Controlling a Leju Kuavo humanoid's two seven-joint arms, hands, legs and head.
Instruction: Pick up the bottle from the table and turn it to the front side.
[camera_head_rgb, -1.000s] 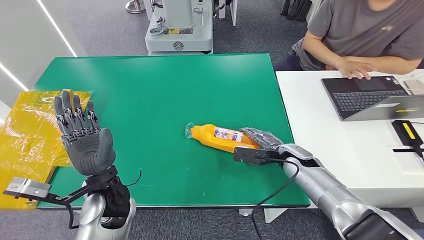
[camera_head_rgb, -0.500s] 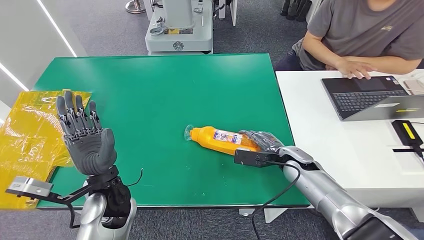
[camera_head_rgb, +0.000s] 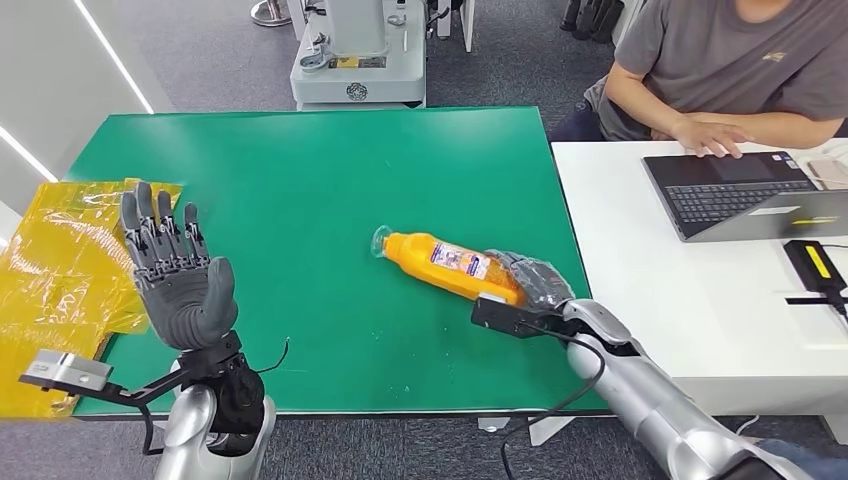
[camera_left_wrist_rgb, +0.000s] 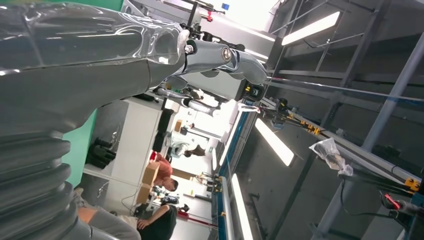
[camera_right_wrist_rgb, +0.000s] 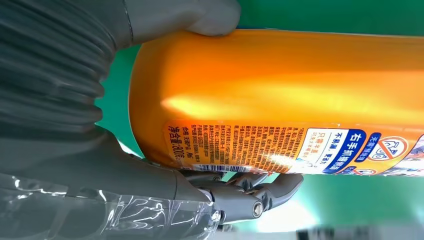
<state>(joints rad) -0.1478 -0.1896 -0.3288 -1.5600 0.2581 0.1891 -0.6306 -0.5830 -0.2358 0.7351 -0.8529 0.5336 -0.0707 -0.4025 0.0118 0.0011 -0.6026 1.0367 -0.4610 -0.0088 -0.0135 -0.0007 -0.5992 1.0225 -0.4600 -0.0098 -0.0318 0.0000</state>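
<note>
An orange bottle (camera_head_rgb: 445, 264) with a clear cap and a printed label is held over the green table (camera_head_rgb: 300, 200), neck pointing left and slightly up. My right hand (camera_head_rgb: 530, 281) grips its base end. In the right wrist view the bottle (camera_right_wrist_rgb: 280, 85) shows its back label with small print and a barcode, the thumb (camera_right_wrist_rgb: 200, 17) on one side and dark fingers (camera_right_wrist_rgb: 250, 187) on the other. My left hand (camera_head_rgb: 175, 270) is raised near the table's front left corner, palm forward, fingers spread, holding nothing.
Yellow plastic sheeting (camera_head_rgb: 50, 270) lies over the table's left end. A white desk (camera_head_rgb: 700, 300) on the right carries a laptop (camera_head_rgb: 740, 195), where a seated person (camera_head_rgb: 730, 70) is typing. A grey machine base (camera_head_rgb: 357, 60) stands behind the table.
My right hand has lifted the bottle's neck end up and shifted it slightly toward the far side. The left hand has drifted a little right and down.
</note>
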